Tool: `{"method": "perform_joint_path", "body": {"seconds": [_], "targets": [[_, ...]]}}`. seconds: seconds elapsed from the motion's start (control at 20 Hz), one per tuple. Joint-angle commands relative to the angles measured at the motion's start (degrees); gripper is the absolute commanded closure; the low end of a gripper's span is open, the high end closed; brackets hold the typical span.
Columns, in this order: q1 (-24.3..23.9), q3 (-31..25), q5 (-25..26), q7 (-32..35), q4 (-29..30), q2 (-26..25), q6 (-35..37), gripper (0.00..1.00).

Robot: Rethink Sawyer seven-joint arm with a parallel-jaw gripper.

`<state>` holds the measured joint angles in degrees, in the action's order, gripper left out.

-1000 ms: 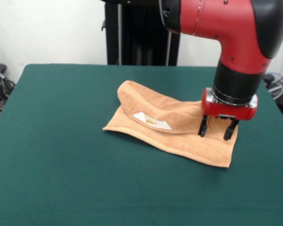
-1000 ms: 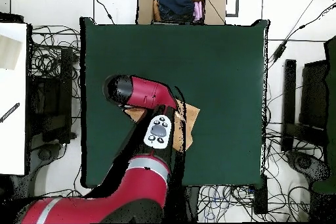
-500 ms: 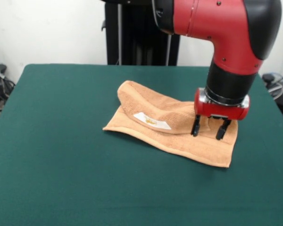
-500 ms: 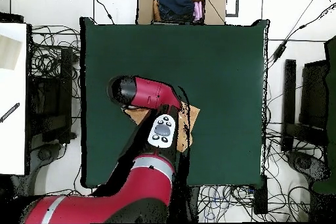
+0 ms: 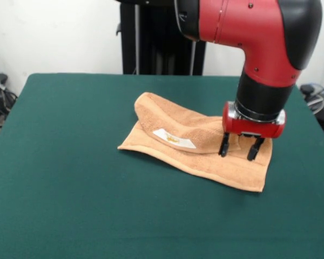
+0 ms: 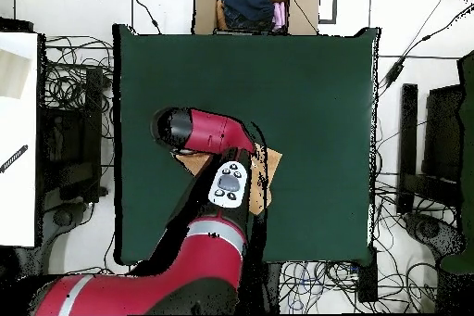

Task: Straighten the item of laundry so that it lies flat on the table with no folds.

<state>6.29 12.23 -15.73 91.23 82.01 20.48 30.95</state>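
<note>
Hovering low over the right end of the peach-orange terry towel (image 5: 205,148), the red two-finger gripper (image 5: 238,149) on the red and black arm (image 5: 259,48) has its fingers spread apart, tips pointing down at or just above the cloth, nothing held between them. Towel sits right of centre on the dark green felt-covered table (image 5: 70,178), not flat: upper layer folded over into a raised hump at the left-rear, lower layer sticking out along the near edge. Small white label (image 5: 174,138) faces up on the folded layer. Overhead view: arm covers most of the towel, only orange parts on both sides of it show. Cardboard box (image 6: 255,5) with dark clothes beyond the table edge.
</note>
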Motion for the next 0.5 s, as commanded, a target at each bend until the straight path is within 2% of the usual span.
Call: {"method": "perform_joint_path", "body": {"seconds": [0.05, 0.35, 0.5], "targets": [[-0.3, -6.9, 3.0, 4.3, -0.1, -3.0, 0.7, 0.0], [-0.9, -7.1, 3.2, 2.7, -3.4, -4.3, 3.8, 0.0], [-1.6, -7.6, 3.4, 2.1, -1.5, -3.6, 2.9, 0.0]]}}
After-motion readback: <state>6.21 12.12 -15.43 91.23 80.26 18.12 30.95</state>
